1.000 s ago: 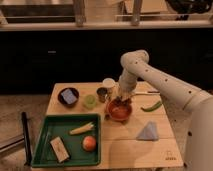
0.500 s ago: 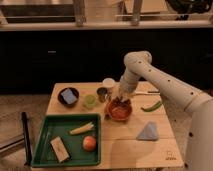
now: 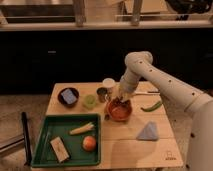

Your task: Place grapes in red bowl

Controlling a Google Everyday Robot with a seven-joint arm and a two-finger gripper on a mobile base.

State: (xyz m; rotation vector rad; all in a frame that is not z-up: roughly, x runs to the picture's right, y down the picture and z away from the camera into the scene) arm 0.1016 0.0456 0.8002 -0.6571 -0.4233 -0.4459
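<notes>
Table (image 3: 125, 150) of pale wood is seen at the centre of the view, with a dark upright post (image 3: 25, 135) just off its 9 o'clock edge. A green tray (image 3: 45, 152) is set at the 7 o'clock corner of the table; in it are laid a tan block (image 3: 59, 149), a pale long vegetable (image 3: 81, 129) and a round orange fruit (image 3: 89, 143). At 12 o'clock of the tray a dark bowl (image 3: 68, 96) with a blue object inside is placed. At its 3 o'clock a green cup (image 3: 89, 101) is stood, then a dark metal cup (image 3: 102, 94), with a white cup (image 3: 109, 83) at 1 o'clock of that one.

The red bowl (image 3: 120, 110) is set near the table's middle. Directly over it, at its 12 o'clock rim, the gripper (image 3: 120, 98) is lowered from a white arm (image 3: 160, 82) that reaches in from 3 o'clock. The grapes (image 3: 118, 105) are seen as a dark lump inside the bowl just under the gripper. How wide the gripper is, and whether the grapes are held by it, cannot be told.

At 4 o'clock of the bowl a blue-grey cloth (image 3: 148, 132) is laid, and at 3 o'clock a green pepper (image 3: 151, 106).
</notes>
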